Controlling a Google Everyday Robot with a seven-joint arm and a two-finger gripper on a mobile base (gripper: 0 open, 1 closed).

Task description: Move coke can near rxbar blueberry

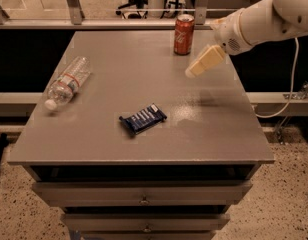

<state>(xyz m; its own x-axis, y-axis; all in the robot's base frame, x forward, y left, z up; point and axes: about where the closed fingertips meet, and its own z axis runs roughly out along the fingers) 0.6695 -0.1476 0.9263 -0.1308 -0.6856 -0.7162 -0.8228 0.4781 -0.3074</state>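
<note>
The red coke can point(184, 34) stands upright near the far edge of the grey table point(119, 79), right of centre. The rxbar blueberry point(143, 118), a dark blue wrapper with white lettering, lies flat near the table's middle front. My gripper point(193, 71) comes in from the upper right on a white arm and hangs above the table, just right of and in front of the can, not touching it. It holds nothing that I can see.
A clear plastic water bottle point(67, 83) lies on its side at the table's left. The table has drawers point(144, 194) below its front edge. A rail and glass panel point(119, 21) run behind the table. A cable point(289, 84) hangs at the right.
</note>
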